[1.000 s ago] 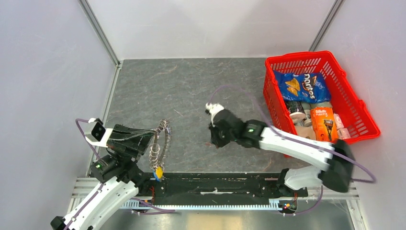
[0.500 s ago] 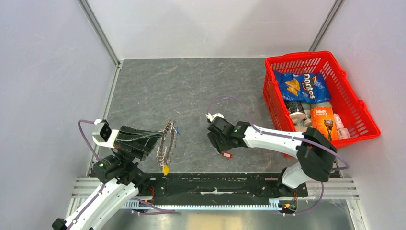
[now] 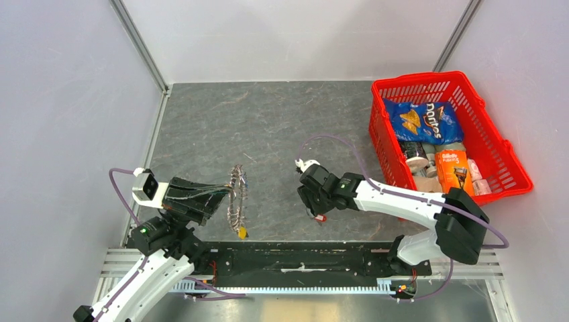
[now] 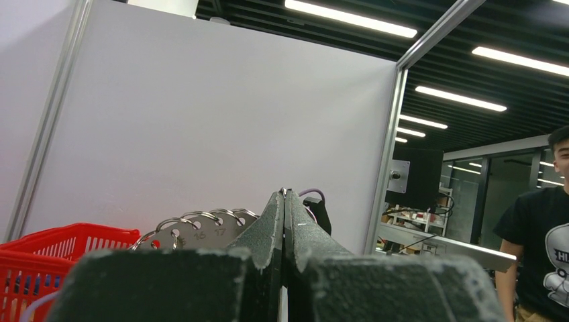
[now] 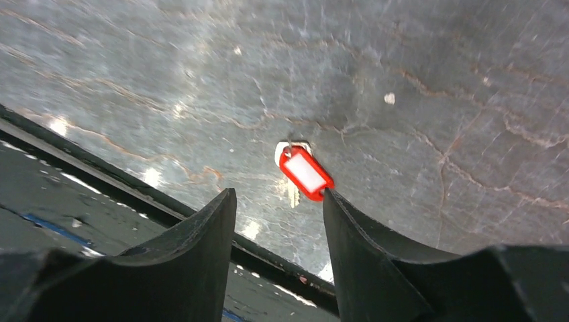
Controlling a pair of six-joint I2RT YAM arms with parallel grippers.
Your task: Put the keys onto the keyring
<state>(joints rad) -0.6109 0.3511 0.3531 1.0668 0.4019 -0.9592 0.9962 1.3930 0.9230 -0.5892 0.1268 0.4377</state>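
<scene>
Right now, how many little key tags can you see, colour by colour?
Red tag: 1, lying under the open right hand
Yellow tag: 1, hanging from the ring
Total: 2

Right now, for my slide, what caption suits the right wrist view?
Open right gripper hovers over a red-tagged key lying on the grey table.

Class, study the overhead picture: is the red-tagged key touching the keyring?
Apart. The top view shows a stretch of bare table between the red-tagged key and the keyring.
</scene>
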